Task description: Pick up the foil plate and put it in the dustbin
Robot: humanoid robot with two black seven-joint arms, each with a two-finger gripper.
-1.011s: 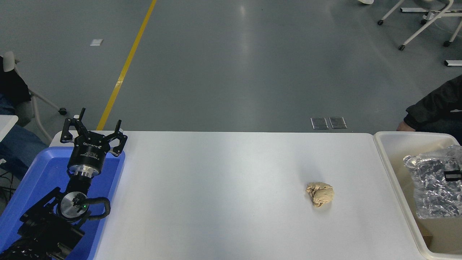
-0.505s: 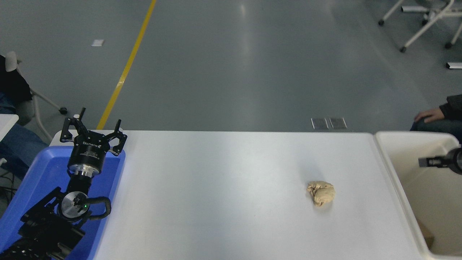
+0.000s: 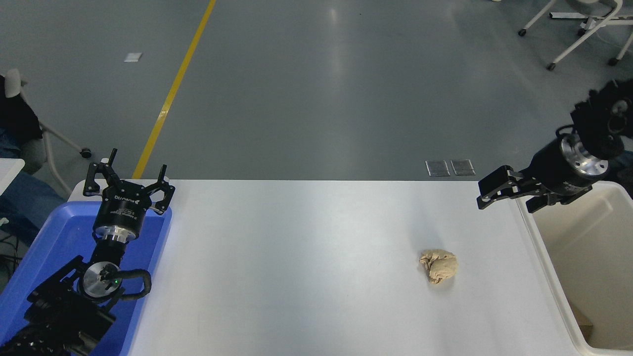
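Observation:
The foil plate is out of view. The cream-white dustbin [image 3: 546,269] stands at the table's right end, and the part of its inside that shows holds no foil. My right gripper [image 3: 507,200] comes in from the right edge and hovers over the bin's far-left corner and the table's far right corner. It is open and empty, pointing left. My left gripper [image 3: 128,170] is parked open at the lower left.
A tan crumpled paper wad [image 3: 438,265] lies on the white table [image 3: 296,257] right of centre. A blue tray [image 3: 54,242] sits under the left arm. A small brown scrap [image 3: 584,322] lies in the bin. A seated person [image 3: 15,123] is at the left edge.
One second ago the foil plate hung over the dustbin; it has since dropped out of sight. My right gripper has moved up and left, out over the bin's left rim, empty.

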